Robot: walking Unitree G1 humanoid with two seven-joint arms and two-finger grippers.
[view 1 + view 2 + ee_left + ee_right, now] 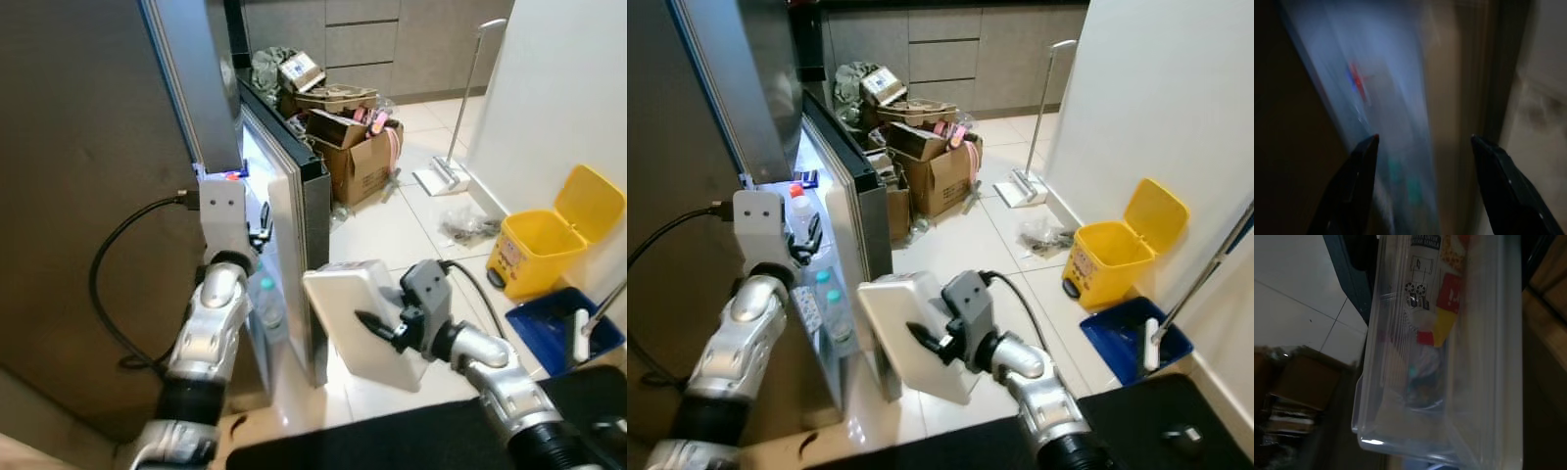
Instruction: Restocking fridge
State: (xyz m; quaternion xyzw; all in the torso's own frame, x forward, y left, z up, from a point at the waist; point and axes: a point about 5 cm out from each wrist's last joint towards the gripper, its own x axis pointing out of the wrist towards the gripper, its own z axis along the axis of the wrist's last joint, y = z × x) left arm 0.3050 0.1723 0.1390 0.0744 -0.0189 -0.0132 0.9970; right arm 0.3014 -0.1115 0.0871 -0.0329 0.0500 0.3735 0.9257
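The fridge door stands partly open, with bottles lit on its inner shelves. My left gripper is raised into the gap beside the door's inner side, and its fingers are open with nothing between them. My right gripper is shut on a pale plastic container, held tilted in front of the door's outer edge. In the right wrist view the clear container shows packaged food with red and yellow labels inside.
A heap of cardboard boxes lies on the tiled floor behind the door. A floor sweeper leans on the white wall at right, near a yellow bin and a blue dustpan. A black cable loops off my left arm.
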